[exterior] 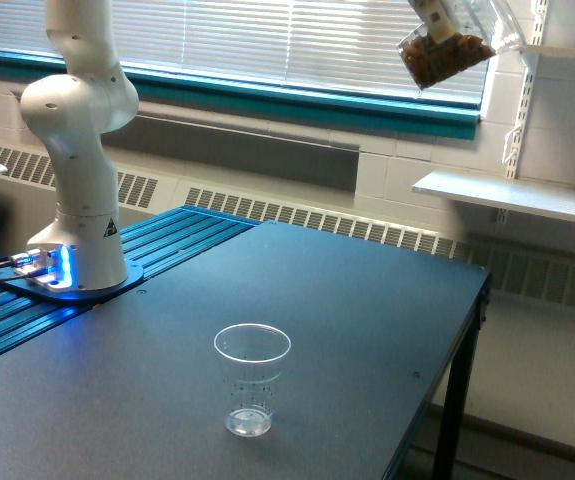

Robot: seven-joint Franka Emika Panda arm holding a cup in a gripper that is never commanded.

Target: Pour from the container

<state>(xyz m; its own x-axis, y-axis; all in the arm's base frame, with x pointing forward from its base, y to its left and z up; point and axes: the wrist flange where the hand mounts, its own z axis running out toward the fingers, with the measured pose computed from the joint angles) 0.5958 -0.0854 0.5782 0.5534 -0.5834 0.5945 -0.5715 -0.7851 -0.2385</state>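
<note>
Dark and flat, the table [347,310] filled most of the lower half of the exterior view. Blue ribbed strips [167,240] ran along its edge at about ten o'clock. White and round, the robot arm [79,150] stood on its base at nine o'clock, with small blue lights glowing low down. Behind it were window blinds [297,40] with a teal sill under them, and a white shelf [512,195] stuck out from the wall at three o'clock.

Way up at one o'clock, the container [449,45] hung in the air, tipped to one side. It was clear plastic with brown bits piled in its lower part. The claw holding it was cut off by the top edge, so no one could tell if its fingers were apart or together.

Down at six o'clock, the small clear cup [251,380] stood upright on the table. It had tiny dots on its side. It was well apart from the container.
</note>
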